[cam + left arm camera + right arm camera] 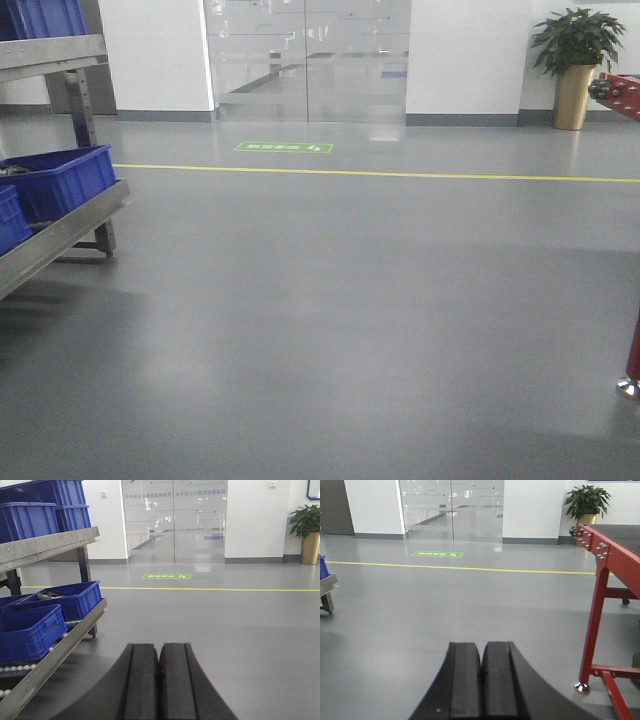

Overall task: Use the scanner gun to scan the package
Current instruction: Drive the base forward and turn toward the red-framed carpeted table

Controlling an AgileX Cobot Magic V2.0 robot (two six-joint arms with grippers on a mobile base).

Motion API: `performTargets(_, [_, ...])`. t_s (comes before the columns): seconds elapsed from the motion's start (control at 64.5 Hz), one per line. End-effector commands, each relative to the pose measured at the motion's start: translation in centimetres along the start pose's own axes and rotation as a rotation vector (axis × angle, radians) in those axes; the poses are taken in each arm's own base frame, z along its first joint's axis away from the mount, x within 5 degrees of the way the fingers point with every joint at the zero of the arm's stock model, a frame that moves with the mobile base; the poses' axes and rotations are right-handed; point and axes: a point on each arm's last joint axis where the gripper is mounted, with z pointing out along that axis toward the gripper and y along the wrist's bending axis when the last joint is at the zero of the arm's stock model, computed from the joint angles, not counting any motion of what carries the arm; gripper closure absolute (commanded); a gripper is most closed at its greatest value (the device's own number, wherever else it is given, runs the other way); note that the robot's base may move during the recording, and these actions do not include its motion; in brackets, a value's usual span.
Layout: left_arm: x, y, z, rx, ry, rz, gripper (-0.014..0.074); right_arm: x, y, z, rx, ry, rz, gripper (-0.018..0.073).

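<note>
Neither the package nor the scanner gun shows in any view. My left gripper (159, 646) fills the bottom of the left wrist view, its two black fingers pressed together with nothing between them, pointing out over bare grey floor. My right gripper (482, 644) looks the same in the right wrist view: shut, empty, aimed across the floor. Neither gripper appears in the front view.
A metal roller rack (50, 542) with several blue bins (70, 599) stands to the left. A red-framed table (605, 567) stands to the right, its foot (581, 687) on the floor. Ahead are a yellow floor line (400, 174), glass doors (308, 60) and a potted plant (575, 60).
</note>
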Motion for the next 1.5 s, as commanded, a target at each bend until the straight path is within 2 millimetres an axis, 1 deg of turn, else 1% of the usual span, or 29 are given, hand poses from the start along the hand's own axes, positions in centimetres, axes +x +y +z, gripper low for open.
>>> performTargets(0.0, [-0.31, -0.01, -0.05, 0.004, -0.025, -0.004, 0.0708, -0.48, 0.03, -0.02, -0.004, -0.025, -0.004, 0.0721])
performTargets(0.217, [-0.31, -0.01, -0.05, 0.004, -0.025, -0.004, 0.0708, -0.46, 0.43, -0.04, -0.076, -0.022, -0.006, 0.0721])
performTargets(1.487, [-0.31, -0.01, -0.05, 0.004, -0.025, -0.004, 0.0708, -0.46, 0.42, -0.04, -0.074, -0.022, -0.006, 0.0721])
